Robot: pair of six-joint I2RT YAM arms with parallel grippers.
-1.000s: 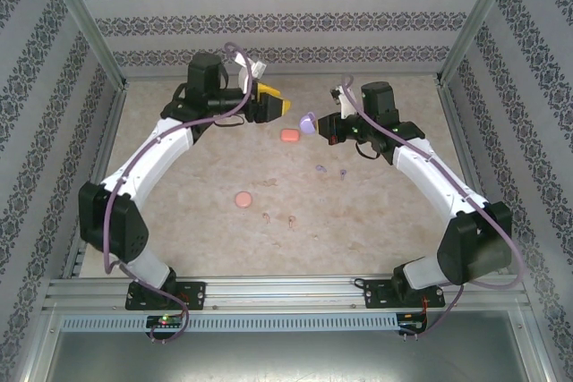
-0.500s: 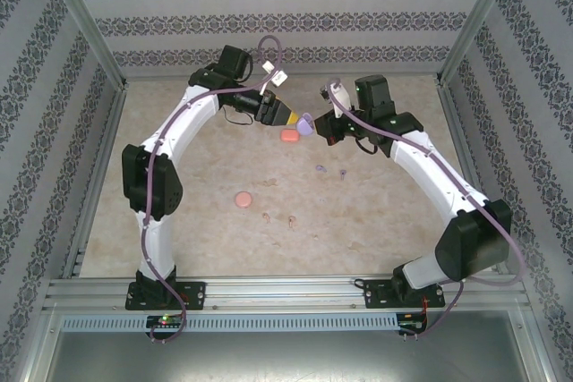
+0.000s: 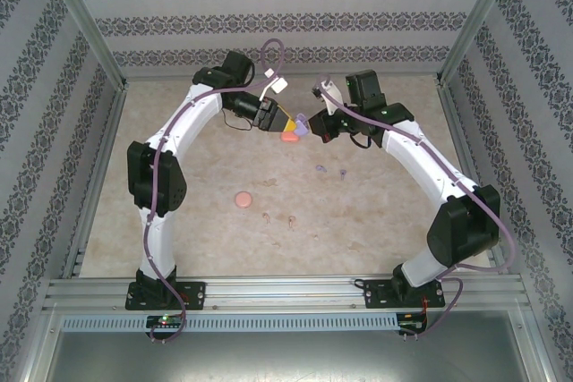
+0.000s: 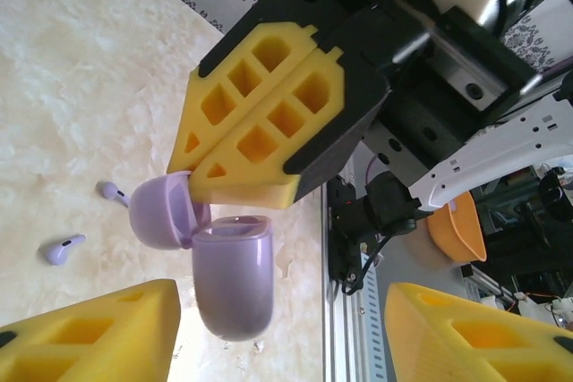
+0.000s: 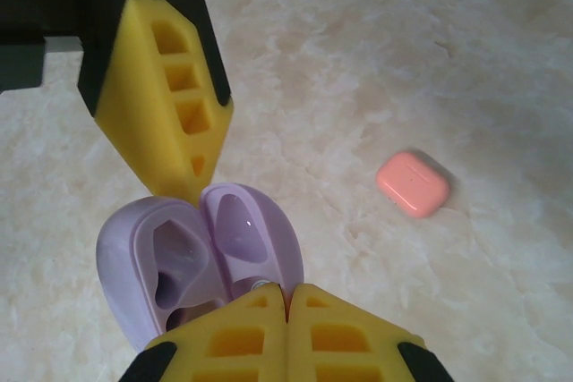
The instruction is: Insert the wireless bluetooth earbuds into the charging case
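My right gripper (image 3: 312, 125) (image 5: 286, 297) is shut on the open purple charging case (image 3: 303, 124) (image 5: 192, 261), pinching it at the lid's edge and holding it above the table. Its two sockets are empty. My left gripper (image 3: 287, 120) (image 4: 282, 310) is open, with the case body (image 4: 233, 275) between its wide-spread fingers (image 4: 89, 333); one finger (image 5: 161, 87) touches the case. Two purple earbuds (image 3: 320, 168) (image 4: 64, 248) lie on the table toward the near side of the case. Two pale pink earbuds (image 3: 265, 216) lie nearer the front. The coral-red earbuds are out of view.
A shut coral-red case (image 3: 289, 137) (image 5: 412, 183) lies on the table just below the grippers. A round pink case (image 3: 243, 199) sits left of the pale pink earbuds. Patterned walls and metal posts ring the beige table (image 3: 179, 212).
The left arm has swung in from the left and brought its open gripper around the purple case. The right gripper has shifted slightly left with the case.
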